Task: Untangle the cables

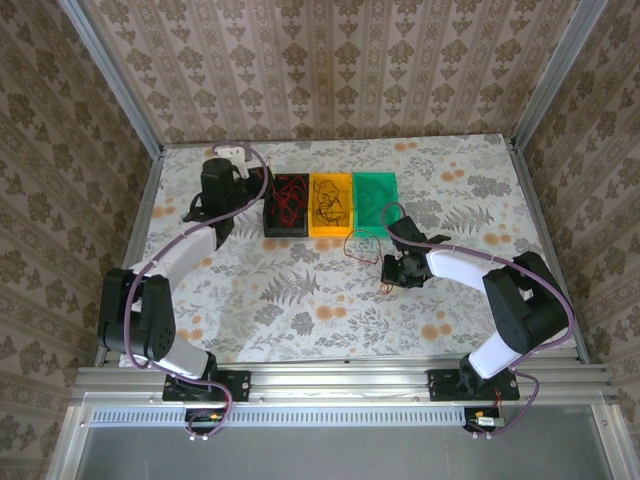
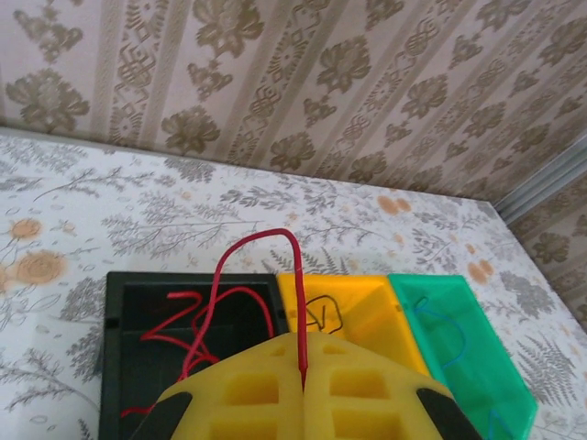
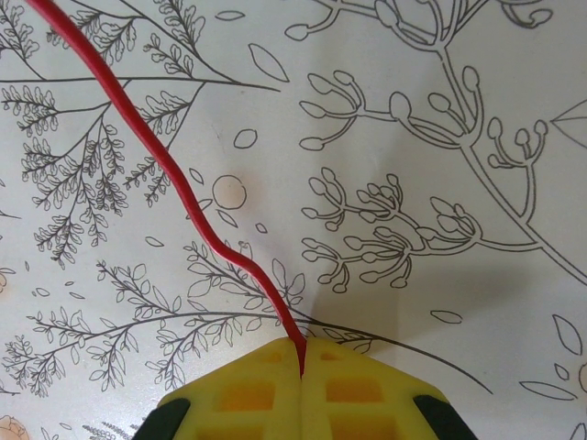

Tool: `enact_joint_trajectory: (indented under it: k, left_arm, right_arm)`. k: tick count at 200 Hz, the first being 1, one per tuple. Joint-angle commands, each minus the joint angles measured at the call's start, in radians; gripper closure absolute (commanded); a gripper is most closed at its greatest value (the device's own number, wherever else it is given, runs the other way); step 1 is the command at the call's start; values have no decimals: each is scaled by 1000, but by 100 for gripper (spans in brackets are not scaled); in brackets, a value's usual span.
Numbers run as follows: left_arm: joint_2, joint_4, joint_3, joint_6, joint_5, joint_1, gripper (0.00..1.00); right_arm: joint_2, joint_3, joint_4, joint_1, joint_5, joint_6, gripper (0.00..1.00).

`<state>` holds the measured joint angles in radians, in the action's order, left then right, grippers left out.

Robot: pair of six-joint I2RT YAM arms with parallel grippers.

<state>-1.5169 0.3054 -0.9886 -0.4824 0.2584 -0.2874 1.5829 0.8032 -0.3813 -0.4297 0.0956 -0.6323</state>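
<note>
Cables (image 1: 290, 203) mid-sort, we judge: left gripper (image 2: 303, 367) clenched on a red cable (image 2: 261, 236) over the black tray (image 2: 115, 316); black wire (image 2: 321, 316) in orange tray (image 2: 376, 321), bluish one (image 2: 440, 321) in green tray (image 2: 486, 367). Right gripper (image 3: 301, 359) pinches a red strand (image 3: 165, 174) over the table (image 3: 440, 137). Next we ease it free w/o snagging.

Table covering (image 1: 300, 300) is presenting as matt printed sheet. Green tray (image 2: 500, 367) is showing glossy translucent plastic; black tray (image 2: 115, 367) is looking matt. Yellow fingers (image 3: 284, 367) are showing matt moulded plastic. Red cables (image 3: 183, 197) are showing smooth sheathing.
</note>
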Motion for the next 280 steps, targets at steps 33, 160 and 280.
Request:
enact_joint_trajectory:
  k: [33, 160, 280]
  left_arm:
    - [-116, 70, -2, -18, -48, -38, 100]
    - [-322, -94, -231, 31, -46, -71, 69]
    - [-50, -324, -107, 352, 109, -291, 38]
  right_arm:
    - [9, -4, -37, 8, 0, 0, 95]
    - [-3, -2, -33, 8, -5, -3, 95]
    - [-29, -32, 1, 12, -28, -12, 96]
